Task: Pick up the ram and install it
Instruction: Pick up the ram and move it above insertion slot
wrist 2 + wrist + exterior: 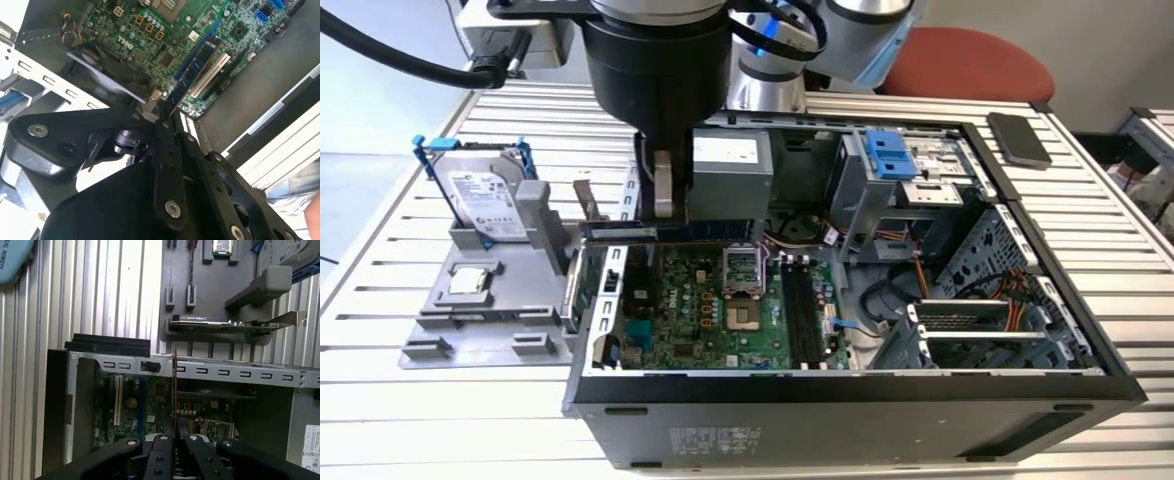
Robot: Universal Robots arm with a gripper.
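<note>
My gripper [664, 205] is shut on the ram [194, 67], a slim dark blue-black stick that reaches out past the fingertips. In the first wrist view the ram [174, 390] shows edge-on as a thin line rising from the gripper [174, 435]. It hangs over the back left part of the open computer case [854, 385], above the green motherboard [707, 310] and apart from it. The long black memory slots [801, 310] lie further to the exterior view's right. The gripper [162, 114] pinches the stick near its middle.
A grey fixture [480, 300] left of the case carries a silver hard drive in a blue frame [480, 195] and an upright expansion card [220, 325]. A phone [1018, 138] lies at the back right. Cables and a drive cage [907, 165] crowd the case's right half.
</note>
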